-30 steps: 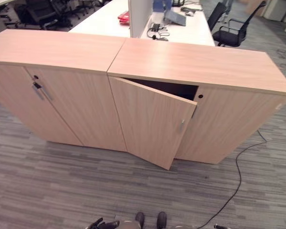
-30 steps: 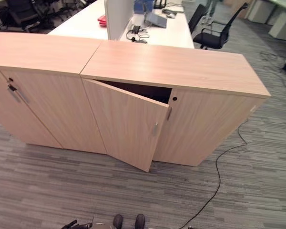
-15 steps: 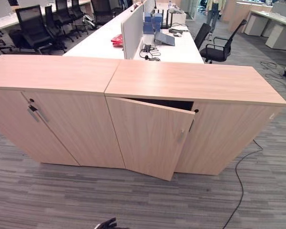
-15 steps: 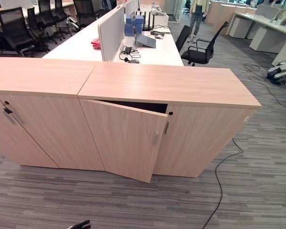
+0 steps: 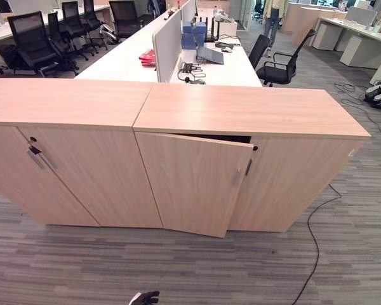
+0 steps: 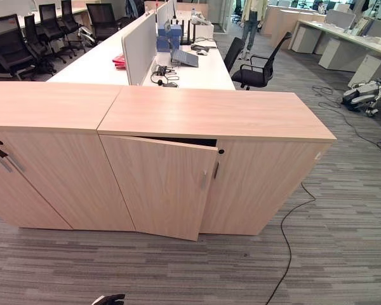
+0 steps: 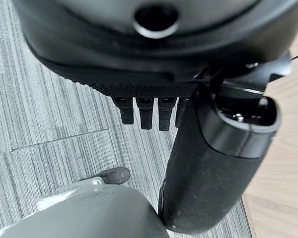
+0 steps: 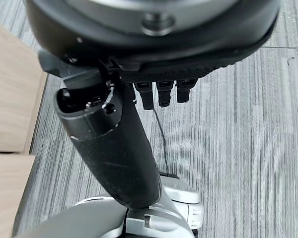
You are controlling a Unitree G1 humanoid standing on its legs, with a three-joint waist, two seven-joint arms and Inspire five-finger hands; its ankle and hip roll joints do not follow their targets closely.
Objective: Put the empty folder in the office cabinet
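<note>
The light wooden office cabinet (image 5: 254, 111) stands in front of me. Its left door (image 5: 193, 184) hangs a little ajar, with a thin dark gap (image 5: 232, 138) along its top and a small metal handle (image 5: 236, 178). The right door is shut. My left hand (image 5: 145, 297) hangs low at the bottom edge of the eye views. In the left wrist view its fingers (image 7: 146, 111) point straight down over the carpet and hold nothing. My right hand (image 8: 109, 148) also hangs over the carpet, its fingers (image 8: 164, 94) straight and empty. I see no folder in either hand.
A second cabinet (image 5: 63, 101) with shut doors joins on the left. Behind both stands a white desk (image 5: 127, 60) with a divider, a laptop and a red item (image 5: 147, 58). Black office chairs (image 5: 276, 60) stand around, and a person (image 5: 276, 13) is far back.
The camera has tilted up, so more of the office behind shows. The cabinet door looks slightly less ajar. My left hand stays at the lower edge.
</note>
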